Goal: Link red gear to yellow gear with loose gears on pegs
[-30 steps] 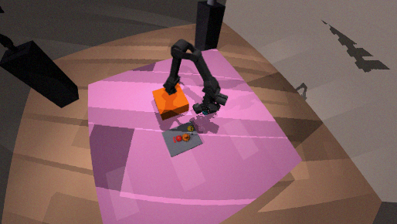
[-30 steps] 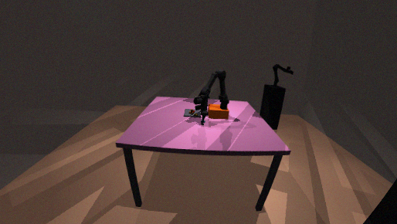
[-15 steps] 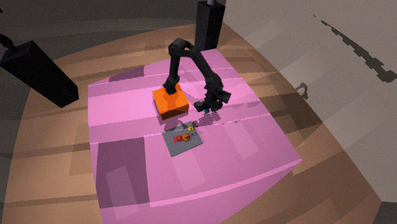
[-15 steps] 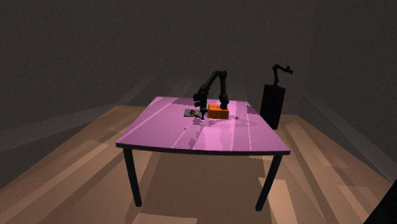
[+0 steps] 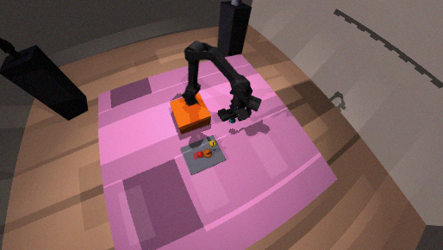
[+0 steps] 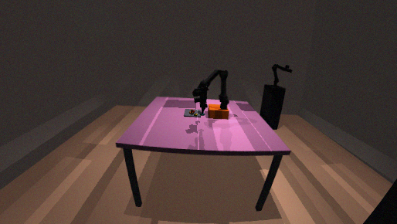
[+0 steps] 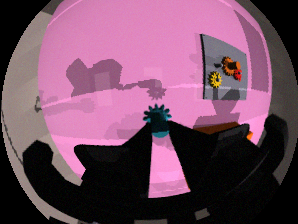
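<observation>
My gripper (image 7: 158, 124) is shut on a teal gear (image 5: 232, 121) (image 7: 157, 116) and holds it above the table, off to the side of the board. The grey board (image 5: 197, 167) (image 6: 187, 115) (image 7: 212, 50) carries a red gear (image 5: 199, 154) (image 7: 238, 75), an orange gear (image 5: 208, 153) (image 7: 229, 65) right beside it, and a yellow gear (image 5: 213, 143) (image 7: 215, 79) near one edge. A short dark peg (image 7: 217, 65) shows near the orange and yellow gears. Whether the gears' teeth mesh is too small to tell.
The arm stands on an orange block (image 5: 190, 114) (image 6: 218, 112) close to the board. The pink table (image 5: 151, 142) (image 6: 166, 135) carries the block and board. Dark pedestals (image 5: 45, 84) (image 6: 273, 106) stand beyond the table edges. The gear's shadow (image 7: 156, 92) falls on the table.
</observation>
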`<state>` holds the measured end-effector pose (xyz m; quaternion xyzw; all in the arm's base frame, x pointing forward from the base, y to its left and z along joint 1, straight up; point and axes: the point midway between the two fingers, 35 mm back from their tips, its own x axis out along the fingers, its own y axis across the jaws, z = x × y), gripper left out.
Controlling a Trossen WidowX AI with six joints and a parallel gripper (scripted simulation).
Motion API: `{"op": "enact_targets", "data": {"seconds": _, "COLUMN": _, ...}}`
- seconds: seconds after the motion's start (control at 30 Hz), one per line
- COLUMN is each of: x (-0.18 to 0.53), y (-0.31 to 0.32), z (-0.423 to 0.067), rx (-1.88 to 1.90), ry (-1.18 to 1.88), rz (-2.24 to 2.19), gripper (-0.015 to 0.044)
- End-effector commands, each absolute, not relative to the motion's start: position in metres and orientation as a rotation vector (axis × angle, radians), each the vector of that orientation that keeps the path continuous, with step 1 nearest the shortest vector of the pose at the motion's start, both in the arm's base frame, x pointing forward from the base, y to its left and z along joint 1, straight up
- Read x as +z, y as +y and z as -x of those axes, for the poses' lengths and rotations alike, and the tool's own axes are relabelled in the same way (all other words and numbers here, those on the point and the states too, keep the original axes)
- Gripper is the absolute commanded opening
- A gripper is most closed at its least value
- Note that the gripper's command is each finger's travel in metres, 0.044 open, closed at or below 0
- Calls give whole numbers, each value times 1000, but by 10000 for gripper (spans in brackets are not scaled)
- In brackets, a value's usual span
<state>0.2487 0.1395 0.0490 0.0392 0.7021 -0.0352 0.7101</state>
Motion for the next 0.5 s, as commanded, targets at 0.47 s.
{"op": "enact_targets", "data": {"seconds": 0.47, "x": 102, "y": 137, "z": -246, "rx": -73, "ry": 1557, "rz": -87, "gripper": 0}}
